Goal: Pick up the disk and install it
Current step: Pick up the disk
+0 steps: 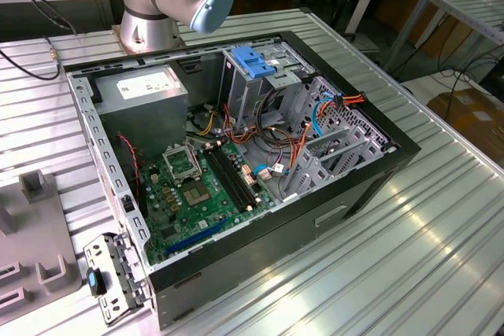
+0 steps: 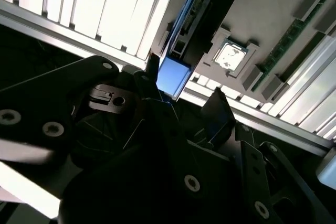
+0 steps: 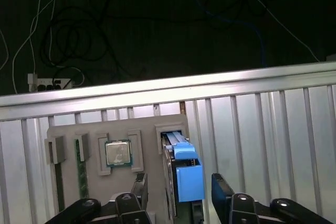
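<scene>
In the exterior view, a grey holder tray (image 1: 43, 230) lay at the exterior view's left edge of the ribbed metal table (image 1: 441, 226). To its right sat an open computer case (image 1: 358, 194) with its green motherboard (image 1: 185, 202) exposed. A metal drive cage (image 1: 256, 76) with a light-blue latch stood upright behind the board. The arm's base (image 1: 157, 5) rose beyond the case's far side.

In the first wrist view, the tray (image 3: 89, 127) held a memory stick (image 3: 80, 169) in one slot and a processor chip (image 3: 118, 153) in the pocket beside it. The disk (image 3: 181, 153) stood on edge in the next slot, its bright blue end tab toward the camera. The hand (image 3: 180, 184) hovered at that slot with its dark fingers (image 3: 223, 192) spread, one on each side of the blue tab and apart from it.

In the second wrist view, the disk (image 2: 172, 77) showed its blue tab between the fingers (image 2: 218, 108) of the hand (image 2: 184, 85). The chip (image 2: 230, 56) lay just beyond it.
</scene>
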`<state>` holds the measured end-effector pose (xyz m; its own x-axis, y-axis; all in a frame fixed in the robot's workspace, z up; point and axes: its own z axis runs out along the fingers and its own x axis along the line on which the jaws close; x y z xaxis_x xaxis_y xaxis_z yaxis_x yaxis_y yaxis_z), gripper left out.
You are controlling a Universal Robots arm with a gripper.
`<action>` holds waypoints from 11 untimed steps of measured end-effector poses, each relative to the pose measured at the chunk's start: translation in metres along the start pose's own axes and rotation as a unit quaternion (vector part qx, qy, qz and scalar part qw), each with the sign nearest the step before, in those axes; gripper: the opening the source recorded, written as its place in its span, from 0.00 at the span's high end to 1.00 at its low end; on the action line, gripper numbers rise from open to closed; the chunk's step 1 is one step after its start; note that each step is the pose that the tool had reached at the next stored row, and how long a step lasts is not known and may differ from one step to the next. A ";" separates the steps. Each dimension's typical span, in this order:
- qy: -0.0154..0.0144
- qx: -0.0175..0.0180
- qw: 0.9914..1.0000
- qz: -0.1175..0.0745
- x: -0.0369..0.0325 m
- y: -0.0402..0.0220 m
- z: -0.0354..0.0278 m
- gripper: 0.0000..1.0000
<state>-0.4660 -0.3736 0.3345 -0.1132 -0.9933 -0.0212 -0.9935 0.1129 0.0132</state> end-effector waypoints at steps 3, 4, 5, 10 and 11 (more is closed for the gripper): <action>0.000 0.000 1.000 -0.001 0.0001 -0.0001 0.0063 0.40; 0.000 0.000 1.000 -0.001 0.0002 -0.0001 0.0086 0.40; 0.000 0.000 1.000 -0.001 0.0002 -0.0001 0.0106 0.40; 0.000 0.001 1.000 -0.002 0.0004 -0.0003 0.0208 0.40; 0.000 0.001 1.000 -0.003 0.0005 -0.0003 0.0226 0.40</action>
<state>-0.4660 -0.3736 0.3118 -0.1078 -0.9939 -0.0213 -0.9941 0.1075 0.0119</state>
